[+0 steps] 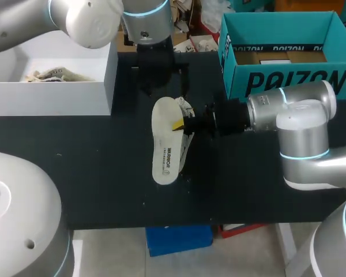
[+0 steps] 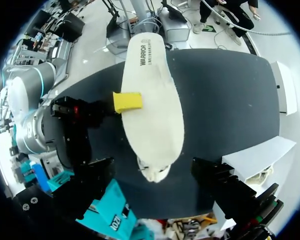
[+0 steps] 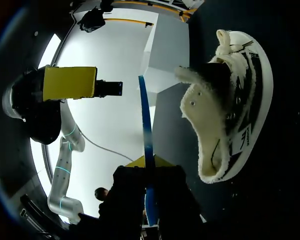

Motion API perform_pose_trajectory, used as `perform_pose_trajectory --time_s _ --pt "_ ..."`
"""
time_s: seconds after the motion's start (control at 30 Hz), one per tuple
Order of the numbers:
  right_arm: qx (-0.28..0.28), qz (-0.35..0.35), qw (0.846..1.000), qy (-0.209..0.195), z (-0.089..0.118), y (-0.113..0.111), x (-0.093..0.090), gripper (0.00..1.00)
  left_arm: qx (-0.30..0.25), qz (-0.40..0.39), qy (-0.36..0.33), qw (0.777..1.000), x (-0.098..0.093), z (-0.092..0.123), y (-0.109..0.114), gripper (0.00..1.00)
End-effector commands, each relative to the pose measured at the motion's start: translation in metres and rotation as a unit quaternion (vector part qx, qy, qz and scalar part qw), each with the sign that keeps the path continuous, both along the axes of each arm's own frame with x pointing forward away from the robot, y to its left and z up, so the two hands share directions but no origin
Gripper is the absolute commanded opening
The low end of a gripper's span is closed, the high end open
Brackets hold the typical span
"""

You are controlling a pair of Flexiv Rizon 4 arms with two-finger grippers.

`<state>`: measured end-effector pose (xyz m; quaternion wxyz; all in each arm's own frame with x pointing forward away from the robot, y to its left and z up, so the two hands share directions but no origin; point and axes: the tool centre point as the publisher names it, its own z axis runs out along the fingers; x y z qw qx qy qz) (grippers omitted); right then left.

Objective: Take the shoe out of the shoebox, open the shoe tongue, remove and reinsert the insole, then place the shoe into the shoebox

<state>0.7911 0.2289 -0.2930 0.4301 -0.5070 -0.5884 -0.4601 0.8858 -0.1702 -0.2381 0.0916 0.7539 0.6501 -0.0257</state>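
Note:
My right gripper (image 1: 182, 124) is shut on a white printed insole (image 1: 164, 144), which it holds flat, face up, over the black table. In the right wrist view the insole (image 3: 145, 125) is a thin blue line between the fingertips (image 3: 157, 161). Just below it, the white and black shoe (image 1: 187, 109) stands upright on its sole with its opening (image 3: 215, 75) toward that gripper. My left gripper (image 1: 157, 78) hangs open above the insole's far end, looking down on the insole (image 2: 155, 100) with the shoe's laces (image 2: 155, 172) peeking from under it.
A white box (image 1: 106, 81) with crumpled paper inside stands at the back left. A teal box (image 1: 288, 83) holding cardboard stands at the back right. The black table (image 1: 104, 173) ends close in front of the shoe.

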Motion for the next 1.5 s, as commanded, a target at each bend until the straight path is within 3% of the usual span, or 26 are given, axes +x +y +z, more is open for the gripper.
perform_pose_trajectory --time_s 0.03,0.23,1.23,1.5 --pt "-0.001 0.0 1.0 0.0 0.0 0.001 0.0 0.0 0.002 0.001 0.001 1.0 0.001 -0.002 -0.001 1.0" --pt "-0.001 0.0 1.0 0.0 0.0 0.001 0.0 0.0 0.0 0.002 0.002 1.0 -0.014 -0.001 -0.001 1.0" --pt "-0.001 0.0 1.0 0.0 0.0 0.001 0.0 0.0 0.0 0.016 0.008 1.0 -0.161 -0.005 0.022 1.0" --pt "-0.001 0.0 1.0 0.0 0.0 0.001 0.0 0.0 0.003 0.017 0.006 1.0 -0.186 -0.007 0.03 1.0"
